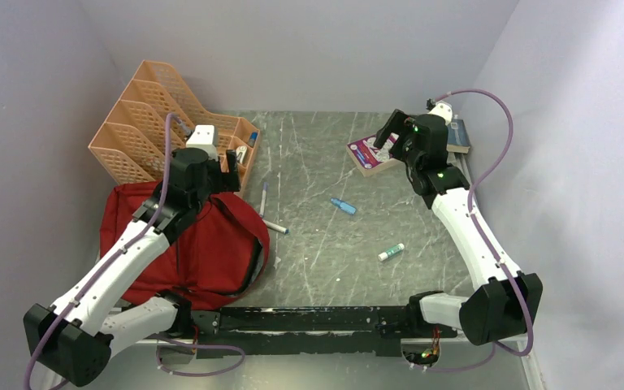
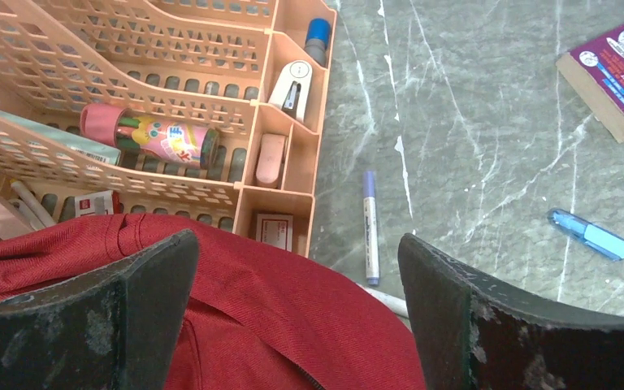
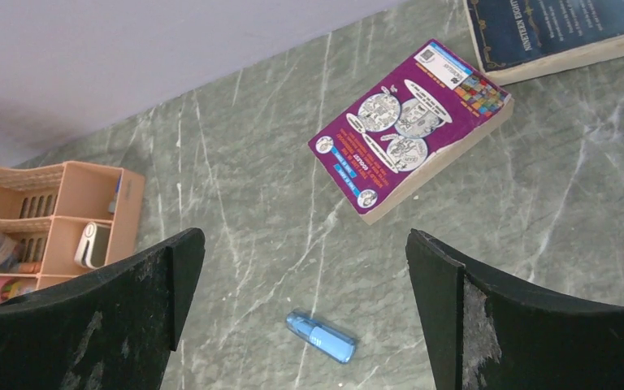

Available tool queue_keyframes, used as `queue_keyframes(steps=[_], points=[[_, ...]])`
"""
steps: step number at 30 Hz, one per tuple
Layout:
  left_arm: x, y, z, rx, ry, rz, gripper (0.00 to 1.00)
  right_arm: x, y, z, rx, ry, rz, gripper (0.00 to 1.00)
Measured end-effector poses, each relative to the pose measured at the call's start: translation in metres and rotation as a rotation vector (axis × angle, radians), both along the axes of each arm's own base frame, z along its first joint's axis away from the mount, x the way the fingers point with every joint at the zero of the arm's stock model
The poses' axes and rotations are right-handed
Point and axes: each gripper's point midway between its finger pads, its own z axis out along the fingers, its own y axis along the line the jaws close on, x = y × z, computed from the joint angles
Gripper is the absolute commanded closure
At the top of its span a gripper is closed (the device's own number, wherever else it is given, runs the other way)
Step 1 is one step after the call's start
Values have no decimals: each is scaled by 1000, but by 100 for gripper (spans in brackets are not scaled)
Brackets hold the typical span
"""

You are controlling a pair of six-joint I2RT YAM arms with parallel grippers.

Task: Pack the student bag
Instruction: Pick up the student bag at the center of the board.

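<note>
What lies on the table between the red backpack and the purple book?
In the top view, a lilac-capped pen and a white pen lie beside the backpack, and a small blue tube lies nearer the book.

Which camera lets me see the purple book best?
The right wrist view. The purple book lies whole and close there, so the cartoon circles on its cover show clearly. The top external view shows it small and far away. The left wrist view catches only part of it, cut off at the picture's upper right edge.
</note>
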Motion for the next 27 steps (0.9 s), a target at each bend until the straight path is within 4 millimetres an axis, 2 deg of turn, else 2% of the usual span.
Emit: queue_keyframes(steps=[10, 12, 15, 17, 19, 23, 25, 27], points=[[1, 1, 17, -37, -51, -31, 3, -2, 14, 2, 38, -2, 82, 0], [1, 3, 19, -41, -56, -26, 3, -2, 22, 4, 50, -8, 125, 0], [1, 9, 22, -49, -67, 2, 3, -2, 44, 7, 79, -25, 250, 0], [1, 19, 26, -60, -81, 48, 3, -1, 64, 4, 96, -27, 347, 0], [0, 29, 32, -73, -98, 90, 3, -1, 87, -8, 88, 1, 437, 0], [-8, 53, 54, -121, -169, 182, 3, -9, 164, -38, 33, 78, 683, 0], [-14, 61, 65, -139, -207, 210, 3, -27, 213, -52, 29, 107, 852, 0], [-21, 68, 76, -155, -244, 235, 3, -42, 244, -65, 35, 136, 974, 0]])
